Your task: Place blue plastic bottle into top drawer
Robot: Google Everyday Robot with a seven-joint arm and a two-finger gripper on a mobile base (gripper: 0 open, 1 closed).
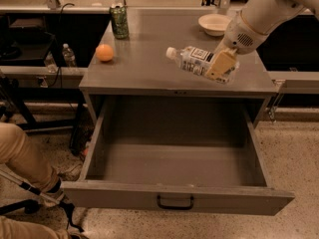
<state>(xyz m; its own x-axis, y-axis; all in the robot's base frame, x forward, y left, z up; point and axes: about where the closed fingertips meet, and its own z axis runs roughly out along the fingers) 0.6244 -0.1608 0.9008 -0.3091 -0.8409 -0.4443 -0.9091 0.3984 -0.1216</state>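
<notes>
gripper [221, 63] clamping blue plastic bottle [199, 62], held sideways

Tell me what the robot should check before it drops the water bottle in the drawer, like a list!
1. Grip: ok, the pincer is shut on the blue plastic bottle, on its bottom half.
2. Lid: ok, the white cap is on.
3. Opening: ok, the top drawer is pulled far out.
4. Room inside: ok, the drawer's floor shows bare.
5. Bottle over the drawer: not ok, it is over the right side of the cabinet top, behind the opening.
6. Bystander: ok, the person's leg is left of the drawer, away from the bottle.
</notes>
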